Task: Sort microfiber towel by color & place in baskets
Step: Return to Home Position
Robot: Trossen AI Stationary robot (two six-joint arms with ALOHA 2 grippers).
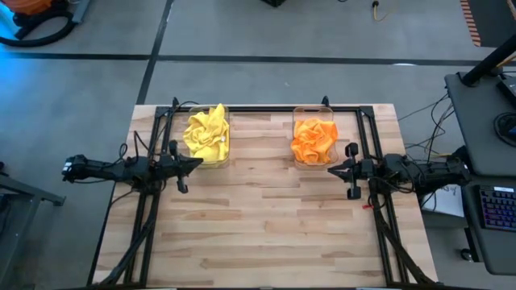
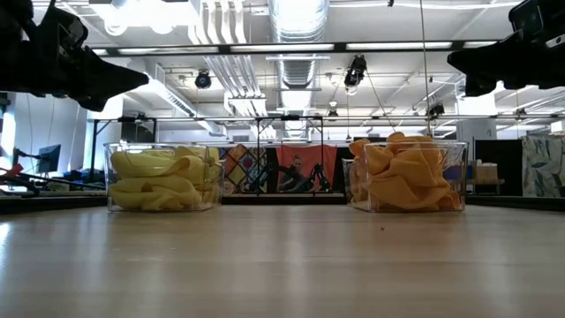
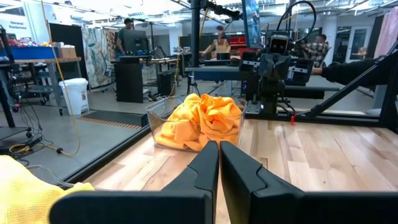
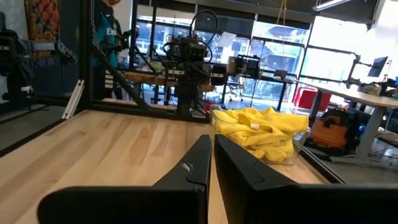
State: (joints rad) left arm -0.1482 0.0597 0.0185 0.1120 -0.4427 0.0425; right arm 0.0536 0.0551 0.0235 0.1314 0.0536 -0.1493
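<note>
Sorted by colour on a pale wooden bench [image 1: 266, 225]: the left arm reaches in from the bench's left edge. The left pincer [image 1: 196, 162] is empty and raised above the wood, close to the near wall of the left basket [image 2: 115, 155]. Its two dark fingers [image 3: 200, 167] are pressed together, with only a thin seam between them.

That clear basket stands toward the far side of the bench, left of centre, and is filled with crumpled yellow towels [image 1: 207, 133]. In the low view they reach almost to its rim.

Well apart from it, right of centre and at the same depth, the right basket [image 2: 455, 155] holds a heap of orange towels [image 1: 314, 138]. They mound a little above its walls. No cloth lies loose on the boards between or in front of the two baskets.

The right arm comes in from the bench's right edge, mirroring the left. The right pincer [image 1: 332, 170] hangs empty above the wood near the right basket's front corner, and its fingers [image 4: 196, 163] are likewise drawn shut against each other.

A dark metal frame [image 1: 266, 109] borders the bench top. In the room beyond, seen from the left wrist, several people [image 3: 127, 26] stand at workstations.
</note>
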